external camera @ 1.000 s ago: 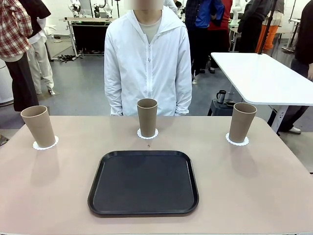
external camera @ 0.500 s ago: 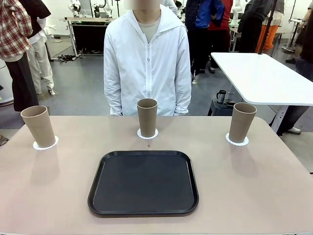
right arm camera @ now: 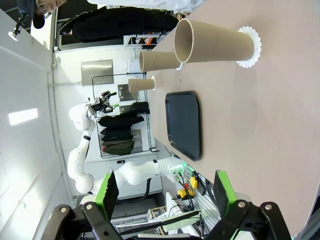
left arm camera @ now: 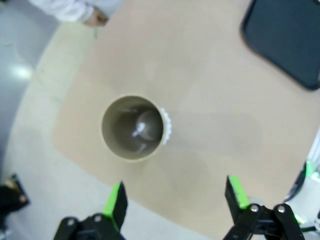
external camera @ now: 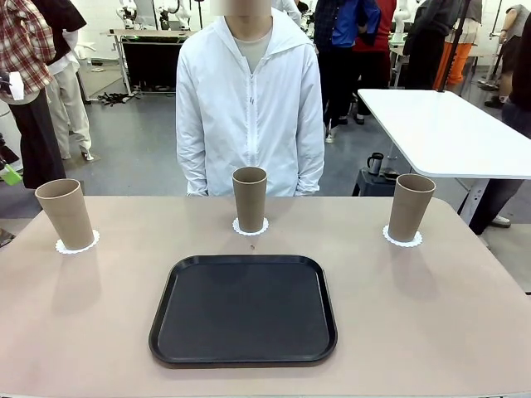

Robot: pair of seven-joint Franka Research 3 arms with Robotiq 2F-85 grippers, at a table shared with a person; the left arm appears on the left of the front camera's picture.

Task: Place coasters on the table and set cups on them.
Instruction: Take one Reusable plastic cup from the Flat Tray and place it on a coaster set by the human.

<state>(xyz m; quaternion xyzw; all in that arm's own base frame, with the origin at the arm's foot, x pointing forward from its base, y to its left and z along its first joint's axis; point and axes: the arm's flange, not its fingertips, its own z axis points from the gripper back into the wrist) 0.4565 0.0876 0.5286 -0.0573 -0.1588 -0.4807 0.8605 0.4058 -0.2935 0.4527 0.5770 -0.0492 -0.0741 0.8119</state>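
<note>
Cups unmoved on coasters, tray unchanged, tools still open

Bright, even overhead room light, soft faint shadows beside the cups on the matte table, front view sharp, left wrist view soft and blurred, right wrist view crisp, wide-angle bending at edges

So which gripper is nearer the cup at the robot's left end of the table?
Left. The left gripper hovers above that cup, fingers open. The right gripper sees it far across the table, beyond the tray.
</note>
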